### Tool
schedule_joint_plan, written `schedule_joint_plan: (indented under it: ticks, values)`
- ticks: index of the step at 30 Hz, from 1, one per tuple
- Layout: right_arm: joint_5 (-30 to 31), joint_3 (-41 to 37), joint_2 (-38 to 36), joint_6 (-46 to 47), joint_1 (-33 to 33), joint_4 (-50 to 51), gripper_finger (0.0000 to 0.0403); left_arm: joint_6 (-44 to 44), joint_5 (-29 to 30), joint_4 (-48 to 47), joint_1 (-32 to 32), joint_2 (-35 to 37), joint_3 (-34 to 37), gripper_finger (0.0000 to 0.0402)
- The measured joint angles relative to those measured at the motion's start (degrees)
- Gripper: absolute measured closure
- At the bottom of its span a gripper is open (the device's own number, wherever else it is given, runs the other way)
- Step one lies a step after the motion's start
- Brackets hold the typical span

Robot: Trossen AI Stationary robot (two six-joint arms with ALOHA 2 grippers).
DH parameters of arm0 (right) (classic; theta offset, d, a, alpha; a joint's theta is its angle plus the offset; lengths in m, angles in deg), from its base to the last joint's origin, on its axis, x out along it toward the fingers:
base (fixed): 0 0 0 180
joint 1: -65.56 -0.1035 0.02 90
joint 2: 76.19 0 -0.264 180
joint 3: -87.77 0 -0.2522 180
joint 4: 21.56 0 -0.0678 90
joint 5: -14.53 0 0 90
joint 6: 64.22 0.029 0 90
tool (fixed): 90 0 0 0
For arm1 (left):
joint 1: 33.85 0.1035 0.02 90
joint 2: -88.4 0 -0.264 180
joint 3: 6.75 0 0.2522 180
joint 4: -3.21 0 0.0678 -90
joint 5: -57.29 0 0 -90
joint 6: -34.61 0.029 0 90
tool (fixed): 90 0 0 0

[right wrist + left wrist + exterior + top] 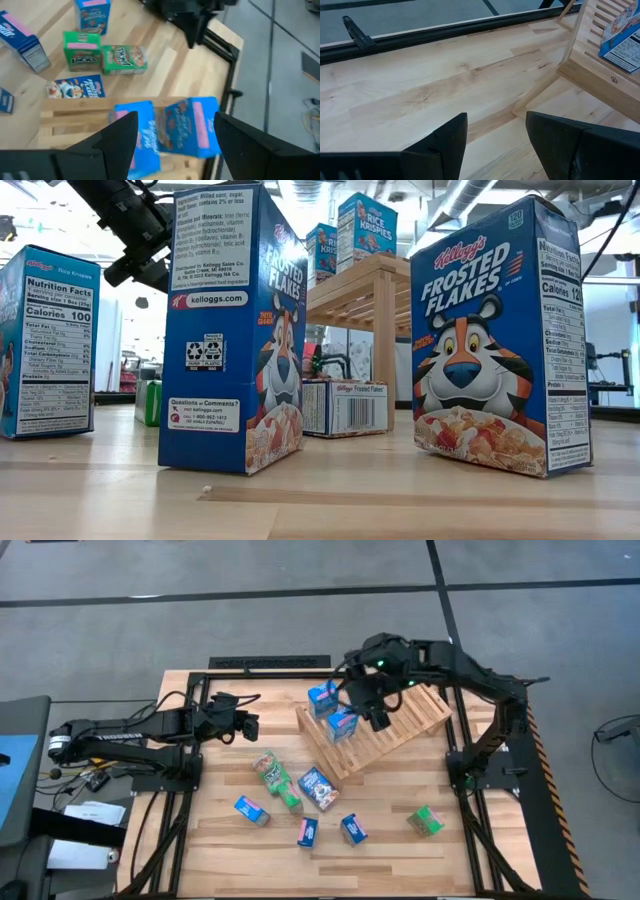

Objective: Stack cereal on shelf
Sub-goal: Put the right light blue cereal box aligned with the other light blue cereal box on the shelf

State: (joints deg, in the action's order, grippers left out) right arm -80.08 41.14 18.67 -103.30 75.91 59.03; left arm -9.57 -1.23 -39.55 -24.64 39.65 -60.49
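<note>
Cereal boxes: two blue ones (pixel 334 712) stand on the tilted shelf (pixel 400 730); the right gripper (pixel 372 708) hovers above them, jaws wide, empty. Left gripper (pixel 248 726) is held well above the desk (pixel 220 840), jaws parted, empty.

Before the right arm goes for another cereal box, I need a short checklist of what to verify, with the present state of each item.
1. Right tool open, holding nothing: ok; in the right wrist view its fingers stand apart above the two blue boxes.
2. Two blue boxes stand on the shelf: ok, side by side near its lower end.
3. Those boxes upright and stable: ok; in the low view both stand upright.
4. Loose boxes still on the table: ok, several lie in front of the shelf, such as the green box.
5. Left tool out of the way: ok, open, over bare table on the left side.
</note>
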Motion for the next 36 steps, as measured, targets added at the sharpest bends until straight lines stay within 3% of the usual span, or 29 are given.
schedule_joint_plan:
  ticks: [6,12,17,24,36]
  values:
    - [-0.1,3.1,-2.4,6.1,-0.6,9.8,0.0145,0.0,0.0,0.0,0.0,0.0,0.0,0.0209]
    - [-6.5,-1.1,-8.0,16.9,1.6,17.3,0.0201,0.2,0.9,0.0,0.0,0.0,0.0,0.0209]
    - [-8.4,-12.9,-14.0,18.1,0.3,10.6,0.0279,0.1,0.9,0.0,0.0,0.0,0.0,0.0209]
    - [-13.4,-32.5,-19.3,18.0,0.2,-6.5,0.0388,-0.6,0.7,0.0,0.0,0.0,0.0,0.0209]
    - [-13.5,-49.7,-18.6,16.7,1.1,-26.9,0.0374,-2.2,0.4,-0.4,0.0,0.0,0.0,0.0209]
